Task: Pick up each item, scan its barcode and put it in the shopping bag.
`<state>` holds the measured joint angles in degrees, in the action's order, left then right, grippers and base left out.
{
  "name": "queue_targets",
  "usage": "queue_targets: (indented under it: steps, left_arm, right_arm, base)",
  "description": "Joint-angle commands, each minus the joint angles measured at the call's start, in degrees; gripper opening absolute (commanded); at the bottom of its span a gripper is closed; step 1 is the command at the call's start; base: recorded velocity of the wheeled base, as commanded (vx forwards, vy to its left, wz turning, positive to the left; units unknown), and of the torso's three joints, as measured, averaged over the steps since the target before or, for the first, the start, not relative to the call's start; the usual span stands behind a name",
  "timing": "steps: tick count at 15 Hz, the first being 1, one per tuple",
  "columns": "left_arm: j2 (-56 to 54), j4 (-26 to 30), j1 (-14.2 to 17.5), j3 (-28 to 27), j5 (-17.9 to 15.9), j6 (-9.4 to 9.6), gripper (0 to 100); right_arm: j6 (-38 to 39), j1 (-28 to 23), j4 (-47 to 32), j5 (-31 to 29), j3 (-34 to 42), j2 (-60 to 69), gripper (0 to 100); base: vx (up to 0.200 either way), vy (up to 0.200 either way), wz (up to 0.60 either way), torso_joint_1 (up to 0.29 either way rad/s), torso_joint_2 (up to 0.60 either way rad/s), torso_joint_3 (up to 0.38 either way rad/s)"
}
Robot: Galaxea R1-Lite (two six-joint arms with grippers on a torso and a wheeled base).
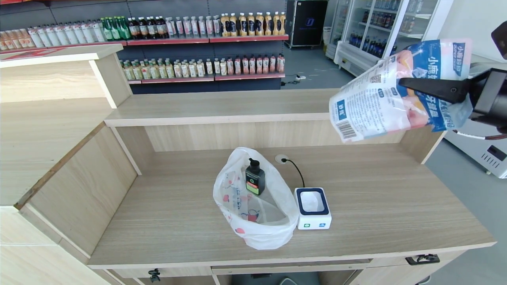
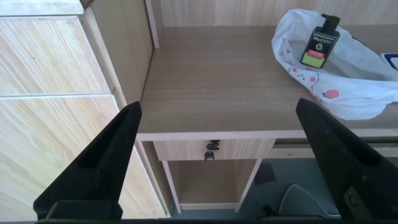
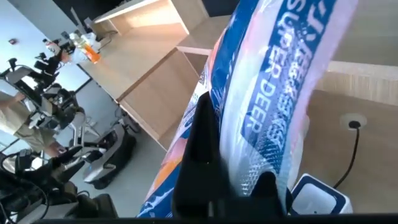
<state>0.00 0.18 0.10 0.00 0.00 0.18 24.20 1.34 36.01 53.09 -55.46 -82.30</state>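
**Packet held aloft in the right claw; bottle already bagged**

The right claw (image 1: 412,84) is clamped on a blue, white and pink packet (image 1: 380,103), holding it high above the right end of the bench (image 1: 396,206), well apart from anything on the surface. One black finger lies across the packet's face, and the right wrist view shows the plastic pinched between both fingers. The packet hangs tilted, with its barcode (image 1: 347,130) at the lower corner.

On the bench, about mid-width, the white shopping bag (image 1: 225,190) lies open with its mouth upward. A black pump bottle (image 1: 255,180) stands inside it, leaning against the back wall. The white scanner (image 1: 313,208) sits just beside the bag on its right, its window facing up. It appears to touch the bag's plastic. A black cable (image 1: 297,170) runs from the scanner back to a round hole in the bench top.

The left claw (image 2: 217,106) holds nothing, its fingers spread wide. It hangs over the front edge of the bench, with a keyed drawer (image 2: 211,149) beneath and the bag farther in.
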Motion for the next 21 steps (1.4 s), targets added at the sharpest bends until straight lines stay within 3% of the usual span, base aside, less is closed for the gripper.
queue_targets:
  steps: [1,3,5,8,10,13,16,21]
  left_arm:
    - [0.1,0.0,0.0,0.0,0.1,-0.01,100]
    - [0.1,0.0,0.0,0.0,0.0,-0.01,100]
    - [0.1,0.0,0.0,0.0,0.1,-0.01,100]
    - [0.1,0.0,0.0,0.0,0.0,-0.01,100]
    - [0.1,0.0,0.0,0.0,0.0,-0.01,100]
    - [0.1,0.0,0.0,0.0,0.0,-0.01,100]
    - [0.1,0.0,0.0,0.0,0.0,-0.01,100]
    - [0.1,0.0,0.0,0.0,0.0,-0.01,100]
  right_arm:
    - [0.3,1.1,1.8,0.1,2.5,0.0,0]
    - [0.9,3.1,7.8,0.3,6.9,-0.4,0]
    - [5.6,4.8,12.4,0.3,3.5,-2.0,0]
    - [27.6,5.2,12.9,2.5,-9.8,-4.4,0]
    - [41.2,5.0,14.4,4.0,-13.5,-4.5,0]
    - [44.9,5.1,15.0,8.0,-11.4,-3.7,0]
    - [44.4,5.3,17.2,17.3,-4.5,0.2,0]
    - [46.6,8.2,22.9,17.8,-2.6,2.8,0]
  base:
    - [0.000,0.000,0.00,0.000,0.00,0.000]
    - [0.000,0.000,0.00,0.000,0.00,0.000]
    - [0.000,0.000,0.00,0.000,0.00,0.000]
    - [0.000,0.000,0.00,0.000,0.00,0.000]
    - [0.000,0.000,0.00,0.000,0.00,0.000]
    - [0.000,0.000,0.00,0.000,0.00,0.000]
    - [0.000,0.000,0.00,0.000,0.00,0.000]
    - [0.000,0.000,0.00,0.000,0.00,0.000]
